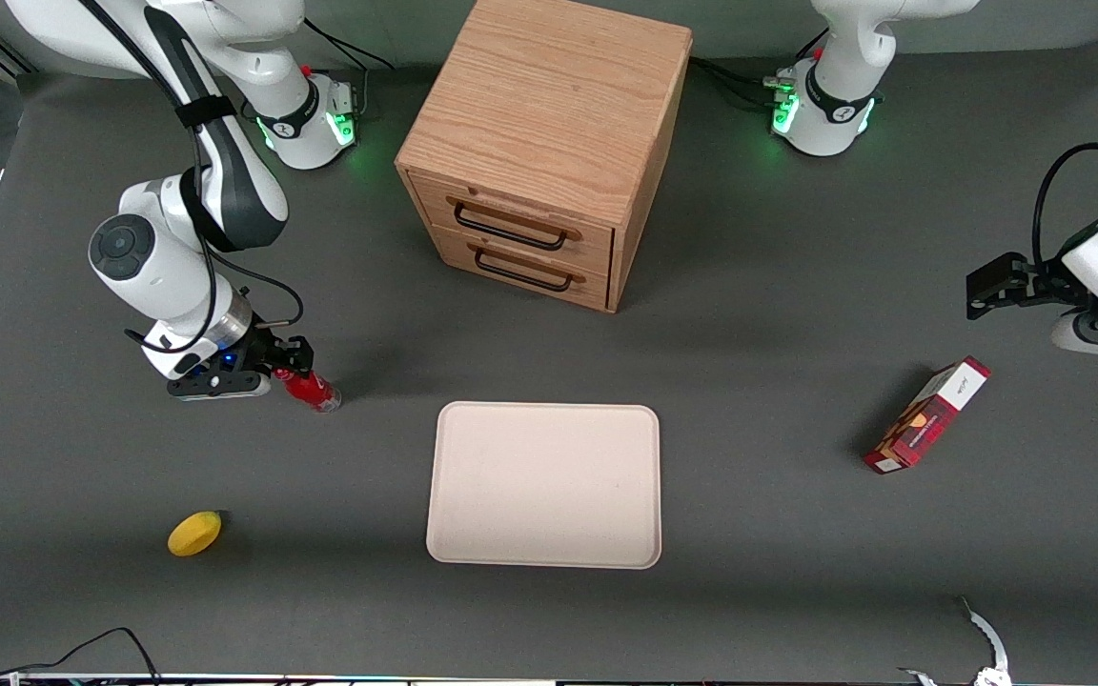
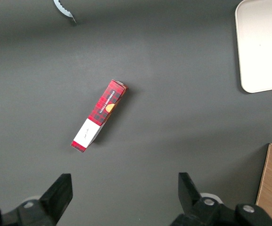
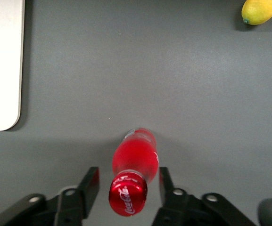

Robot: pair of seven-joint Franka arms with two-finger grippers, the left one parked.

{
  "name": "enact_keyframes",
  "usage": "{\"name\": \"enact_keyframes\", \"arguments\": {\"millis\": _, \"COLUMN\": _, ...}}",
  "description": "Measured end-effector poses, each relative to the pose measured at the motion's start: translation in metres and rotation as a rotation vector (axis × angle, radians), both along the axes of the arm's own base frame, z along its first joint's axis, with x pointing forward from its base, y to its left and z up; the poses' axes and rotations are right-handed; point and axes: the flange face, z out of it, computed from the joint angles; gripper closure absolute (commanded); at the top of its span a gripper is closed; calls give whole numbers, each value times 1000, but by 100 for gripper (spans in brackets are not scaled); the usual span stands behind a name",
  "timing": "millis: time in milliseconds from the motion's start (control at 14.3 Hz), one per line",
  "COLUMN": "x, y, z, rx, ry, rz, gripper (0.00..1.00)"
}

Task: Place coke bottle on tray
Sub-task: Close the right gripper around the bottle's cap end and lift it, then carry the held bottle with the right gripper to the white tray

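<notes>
The gripper [image 3: 128, 181] straddles the bottle [image 3: 134, 165] at its neck, fingers [image 3: 91, 181] spread and not yet pinching (cap toward the wrist). It stands on the table; the tray [image 1: 544, 484] lies toward the parked arm's end.

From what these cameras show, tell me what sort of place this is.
Probably a robot manipulation lab bench: a dark matted table with staged props, a wooden drawer cabinet and a tray. The claw straddles the coke bottle, open.
</notes>
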Motion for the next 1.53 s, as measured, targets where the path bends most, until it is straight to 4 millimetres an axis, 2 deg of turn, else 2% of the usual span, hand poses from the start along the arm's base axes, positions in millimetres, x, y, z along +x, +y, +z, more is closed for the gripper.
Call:
{"name": "enact_keyframes", "arguments": {"millis": 70, "x": 0, "y": 0, "z": 0, "rx": 0, "ry": 0, "rz": 0, "gripper": 100}}
{"name": "enact_keyframes", "arguments": {"millis": 419, "x": 0, "y": 0, "z": 3, "rx": -2, "ry": -5, "rz": 1, "gripper": 100}}
{"name": "enact_keyframes", "arguments": {"millis": 558, "x": 1, "y": 1, "z": 15, "rx": -5, "ry": -3, "rz": 3, "gripper": 100}}
{"name": "enact_keyframes", "arguments": {"millis": 698, "x": 4, "y": 1, "z": 48, "rx": -18, "ry": 29, "rz": 3, "gripper": 100}}
{"name": "enact_keyframes", "arguments": {"millis": 907, "x": 8, "y": 0, "z": 125, "rx": -40, "ry": 94, "rz": -3, "gripper": 100}}
{"name": "enact_keyframes", "arguments": {"millis": 1116, "x": 3, "y": -2, "z": 197, "rx": -52, "ry": 124, "rz": -10, "gripper": 100}}
{"name": "enact_keyframes", "arguments": {"millis": 1326, "x": -2, "y": -4, "z": 240, "rx": -56, "ry": 138, "rz": -7, "gripper": 100}}
{"name": "enact_keyframes", "arguments": {"millis": 1535, "x": -2, "y": -4, "z": 264, "rx": -53, "ry": 119, "rz": -6, "gripper": 100}}
